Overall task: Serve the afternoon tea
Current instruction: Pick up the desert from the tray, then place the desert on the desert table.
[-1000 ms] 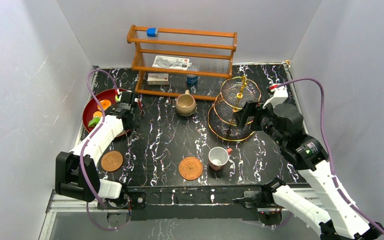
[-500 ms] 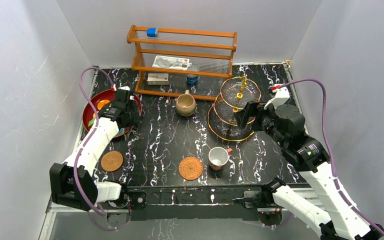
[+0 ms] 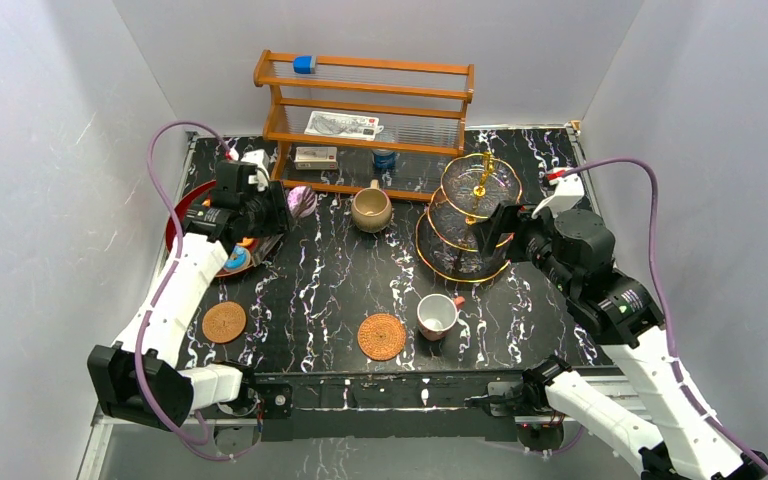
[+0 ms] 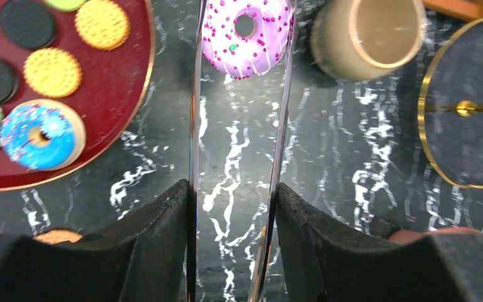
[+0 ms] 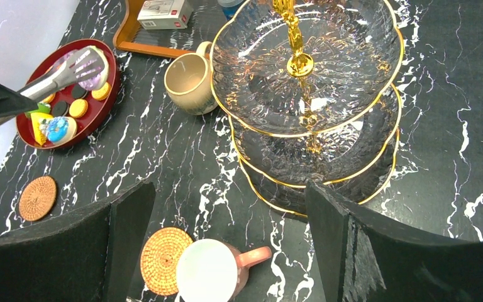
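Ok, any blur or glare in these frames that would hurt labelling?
Left wrist: the blue donut on the red plate is smeared, the pink donut fairly crisp; the tongs mirror the tabletop. Right wrist: bright glints on the glass stand. Top external: even light, soft shadows.

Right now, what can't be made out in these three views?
Top view: the left arm covers most of the red plate; what lies beneath is hidden.
Left wrist: tiered stand cut off by the right edge.
Right wrist: white cup cut off by the bottom edge.
Top view: the white box has print too small to read.
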`<state>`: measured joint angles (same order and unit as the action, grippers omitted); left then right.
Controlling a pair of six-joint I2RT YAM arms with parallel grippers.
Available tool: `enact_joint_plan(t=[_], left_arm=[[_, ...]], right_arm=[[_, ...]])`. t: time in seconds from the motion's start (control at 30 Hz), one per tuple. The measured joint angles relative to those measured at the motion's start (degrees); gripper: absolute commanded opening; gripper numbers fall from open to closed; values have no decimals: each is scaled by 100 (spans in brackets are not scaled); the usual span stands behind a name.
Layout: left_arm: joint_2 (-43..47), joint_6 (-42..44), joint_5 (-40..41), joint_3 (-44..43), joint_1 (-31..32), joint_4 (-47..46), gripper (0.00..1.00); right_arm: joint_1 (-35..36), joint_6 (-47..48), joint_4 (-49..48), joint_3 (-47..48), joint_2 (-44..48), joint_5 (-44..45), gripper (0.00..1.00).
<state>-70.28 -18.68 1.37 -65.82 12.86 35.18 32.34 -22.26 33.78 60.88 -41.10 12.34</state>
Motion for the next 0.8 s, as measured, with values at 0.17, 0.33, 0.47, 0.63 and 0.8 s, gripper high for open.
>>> enact_joint_plan(t=[0.17,0.33,0.47,0.63,0.8], left_arm=[[-2,-66,-780,-393,9,-50,46],[-15,-195,-1425,-850,136,-192,46],[-72,-374,-1779,-1283,378,-345,47],[-103,-586,-2059,-1534,896,-662,47],[-234,-841,-2317,-1641,1360,-1141,46]], right_arm=[[0,0,57,61,28,37,98],[0,0,76,105,116,96,97],[0,-2,76,129,166,103,97],[0,-2,79,170,269,111,97],[0,-2,81,188,527,181,97]])
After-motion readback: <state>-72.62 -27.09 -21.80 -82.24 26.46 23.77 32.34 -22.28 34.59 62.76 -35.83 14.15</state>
